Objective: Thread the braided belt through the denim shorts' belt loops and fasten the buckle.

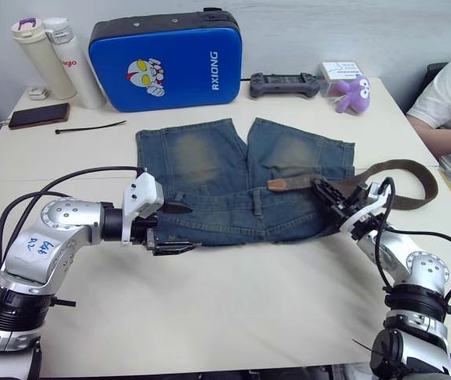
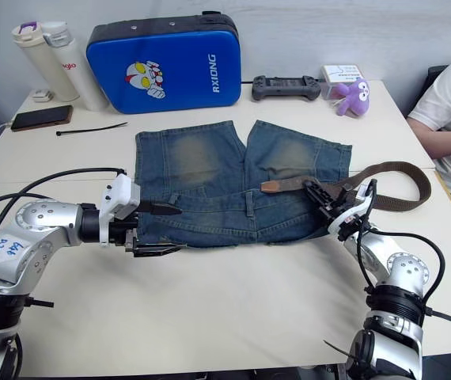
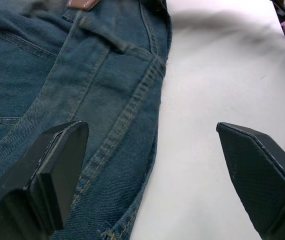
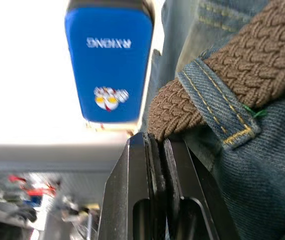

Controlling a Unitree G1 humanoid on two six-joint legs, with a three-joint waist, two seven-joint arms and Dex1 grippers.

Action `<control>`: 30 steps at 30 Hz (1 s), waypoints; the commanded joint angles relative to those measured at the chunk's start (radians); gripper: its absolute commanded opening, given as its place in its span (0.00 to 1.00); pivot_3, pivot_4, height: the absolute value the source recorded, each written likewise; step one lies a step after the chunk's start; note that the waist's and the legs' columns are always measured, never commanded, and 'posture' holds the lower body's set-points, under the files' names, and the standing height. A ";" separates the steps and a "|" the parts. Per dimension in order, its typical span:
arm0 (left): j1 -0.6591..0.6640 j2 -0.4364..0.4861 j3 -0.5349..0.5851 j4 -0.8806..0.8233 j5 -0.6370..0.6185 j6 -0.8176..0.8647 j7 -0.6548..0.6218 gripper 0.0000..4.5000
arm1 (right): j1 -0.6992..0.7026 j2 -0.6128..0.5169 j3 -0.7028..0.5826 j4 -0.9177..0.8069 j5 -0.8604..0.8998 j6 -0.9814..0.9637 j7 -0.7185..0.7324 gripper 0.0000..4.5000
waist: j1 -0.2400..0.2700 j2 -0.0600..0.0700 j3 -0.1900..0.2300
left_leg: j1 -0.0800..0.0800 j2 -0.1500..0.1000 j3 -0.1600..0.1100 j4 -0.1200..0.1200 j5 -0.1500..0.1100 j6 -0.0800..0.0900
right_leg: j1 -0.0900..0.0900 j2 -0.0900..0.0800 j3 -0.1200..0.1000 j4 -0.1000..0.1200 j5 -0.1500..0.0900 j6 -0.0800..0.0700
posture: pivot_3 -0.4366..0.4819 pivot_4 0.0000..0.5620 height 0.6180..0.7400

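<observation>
Braided belt (image 1: 403, 170) lies on the robot's-right side of the denim shorts (image 1: 233, 178), its brown leather tip (image 1: 282, 184) resting on the shorts just right of the fly, the rest looping back off the right edge of the shorts onto the table (image 1: 210, 317). Shorts are flat mid-table, waistband toward the robot, legs pointing at the blue case (image 1: 166, 59). In the right wrist view the belt already passes under one belt loop (image 4: 217, 112).

Right gripper (image 1: 330, 198) sits at the right end of the waistband; its fingers look pressed together right at the belt where it exits that loop, but whether belt is actually pinched between them I cannot tell. Left gripper (image 1: 174, 229) is spread wide over the left end of the waistband, one finger over denim, the other over bare table, holding nothing.

Step in hand, by my read: early threading, one loop done on the right, tip heading left along the waistband. Buckle can't be made out.

Next move probably needs the left gripper to pin or lift the waistband while the right feeds the tip under the next loop leftward; the floppy weave may bunch up.
</observation>
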 commanded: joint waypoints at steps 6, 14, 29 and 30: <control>-0.017 0.010 0.015 -0.018 -0.004 -0.009 -0.005 1.00 | 0.127 0.028 0.013 -0.156 0.004 0.027 0.103 0.01 | 0.000 0.000 0.000 | -0.001 0.000 0.000 0.000 0.000 0.000 | 0.000 0.000 0.000 0.000 0.000 0.000 | 0.48 0.27 1.00; -0.031 0.000 0.000 -0.013 0.000 -0.011 -0.006 1.00 | 0.158 0.004 0.091 -0.182 -0.176 -0.043 0.261 0.01 | 0.000 0.000 0.000 | -0.001 0.000 0.000 0.000 0.000 0.000 | 0.000 0.000 0.000 -0.001 0.000 0.000 | 0.48 0.27 1.00; -0.019 -0.011 0.003 -0.023 -0.001 -0.009 0.005 1.00 | 0.151 0.139 0.218 -0.218 -0.341 -0.099 0.388 0.01 | -0.022 0.000 0.000 | 0.002 0.000 0.000 -0.001 0.000 -0.001 | 0.000 0.001 0.001 -0.001 0.000 0.000 | 0.48 0.27 1.00; -0.020 -0.011 0.003 -0.021 -0.001 -0.009 0.005 1.00 | 0.143 0.151 0.220 -0.216 -0.346 -0.103 0.389 0.01 | -0.026 0.000 0.000 | 0.002 0.001 0.000 -0.001 0.000 -0.001 | 0.000 0.001 0.001 -0.001 0.000 0.000 | 0.48 0.27 1.00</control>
